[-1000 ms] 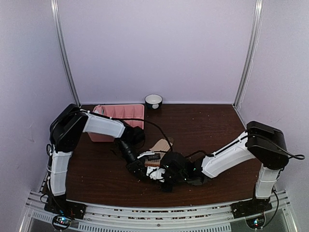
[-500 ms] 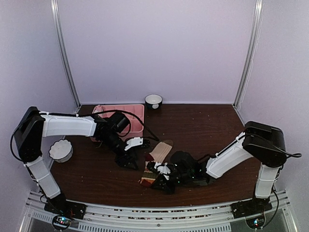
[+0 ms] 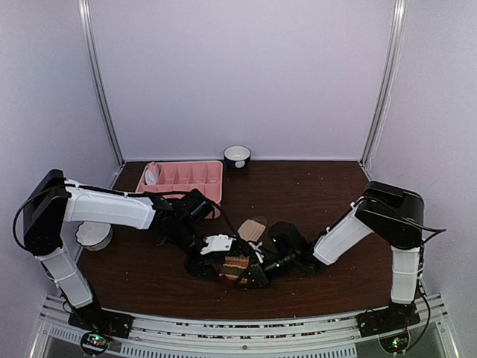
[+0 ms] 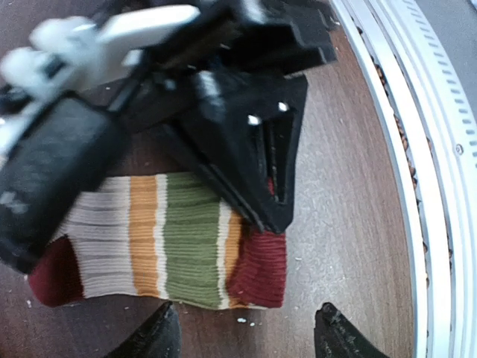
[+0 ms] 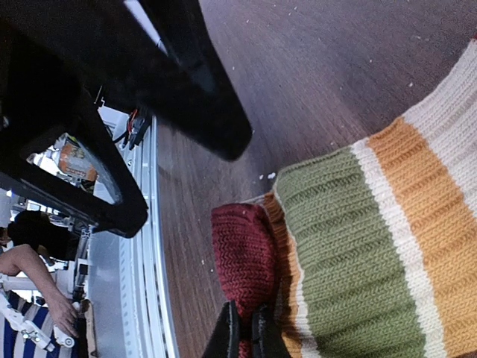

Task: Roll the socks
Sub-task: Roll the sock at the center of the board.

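- The tabletop is a dark wood surface that carries every item. The striped sock lies flat near its front edge and serves as the reference point below.
- The left arm and right arm reach inward and meet over the striped sock from opposite sides. Judged purpose: one arm turns the fabric while the other steadies it.
- The pink tray stands behind and to the left of the striped sock, well apart, and does not obstruct.
- The striped sock shows grey-white, orange and green bands, with maroon at both ends. No roll is formed, so the task is judged to be at its start.
- The pale sock lies just behind the striped sock, unrolled and partly covered by the right arm. Whether the two touch cannot be told.
- The white dish sits far to the left of the striped sock, partly hidden by the left arm.
- The left claw is spread wide with nothing between its fingers. It hovers at the striped sock's long edge near the cuff, apparently ready to press or take hold.
- The right claw is closed in a thin pinch on the maroon cuff, apparently to lift it for the first turn. Its body crowds the left claw's approach, so contact between the two is the risk.
- The white cup stands far behind the striped sock, at the back wall.
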`<state>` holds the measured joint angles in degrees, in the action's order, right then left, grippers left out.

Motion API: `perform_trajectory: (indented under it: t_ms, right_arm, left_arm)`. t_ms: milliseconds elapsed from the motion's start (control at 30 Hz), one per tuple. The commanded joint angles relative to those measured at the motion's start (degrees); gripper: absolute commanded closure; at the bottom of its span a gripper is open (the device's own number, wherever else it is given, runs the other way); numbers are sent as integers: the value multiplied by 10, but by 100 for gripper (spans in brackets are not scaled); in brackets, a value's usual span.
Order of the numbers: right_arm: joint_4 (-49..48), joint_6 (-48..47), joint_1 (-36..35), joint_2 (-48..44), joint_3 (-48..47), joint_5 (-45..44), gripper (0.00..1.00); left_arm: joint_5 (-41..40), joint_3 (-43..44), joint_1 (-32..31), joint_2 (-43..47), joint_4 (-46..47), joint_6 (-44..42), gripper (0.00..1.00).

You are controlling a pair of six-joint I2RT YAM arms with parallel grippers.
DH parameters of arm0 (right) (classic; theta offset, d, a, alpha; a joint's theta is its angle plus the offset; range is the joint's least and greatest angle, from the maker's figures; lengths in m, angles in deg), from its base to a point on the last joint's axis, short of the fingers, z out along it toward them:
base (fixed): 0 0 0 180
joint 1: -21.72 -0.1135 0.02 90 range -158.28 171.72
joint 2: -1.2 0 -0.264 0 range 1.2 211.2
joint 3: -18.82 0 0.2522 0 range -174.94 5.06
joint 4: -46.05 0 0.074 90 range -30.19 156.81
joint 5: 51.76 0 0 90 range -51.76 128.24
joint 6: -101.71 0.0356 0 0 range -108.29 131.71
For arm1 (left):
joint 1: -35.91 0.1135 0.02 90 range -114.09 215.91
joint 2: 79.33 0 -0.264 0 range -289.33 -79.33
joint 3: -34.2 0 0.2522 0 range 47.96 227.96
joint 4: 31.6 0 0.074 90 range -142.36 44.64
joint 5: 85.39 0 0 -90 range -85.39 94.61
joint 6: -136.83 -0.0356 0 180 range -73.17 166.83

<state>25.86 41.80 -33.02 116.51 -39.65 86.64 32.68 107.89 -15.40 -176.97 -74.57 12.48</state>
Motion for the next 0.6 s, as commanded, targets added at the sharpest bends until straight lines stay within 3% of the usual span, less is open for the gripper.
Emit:
perform_trajectory:
  t_ms: [0, 167, 333, 500, 567]
  right_arm:
    - [88, 73, 15, 68, 24, 1, 100]
    - [93, 87, 20, 77, 13, 6, 100]
    - [105, 83, 22, 71, 14, 2, 100]
    - [109, 78, 22, 64, 19, -3, 100]
    - [126, 64, 21, 55, 20, -14, 95]
  left_arm:
    - [1, -22, -16, -6, 51, -11, 38]
    - [-23, -22, -31, -30, 65, -18, 40]
    - [-42, 4, -33, -66, 52, -18, 51]
    - [-51, 24, -33, -98, 24, -18, 74]
    - [-55, 30, -32, -105, 15, -13, 84]
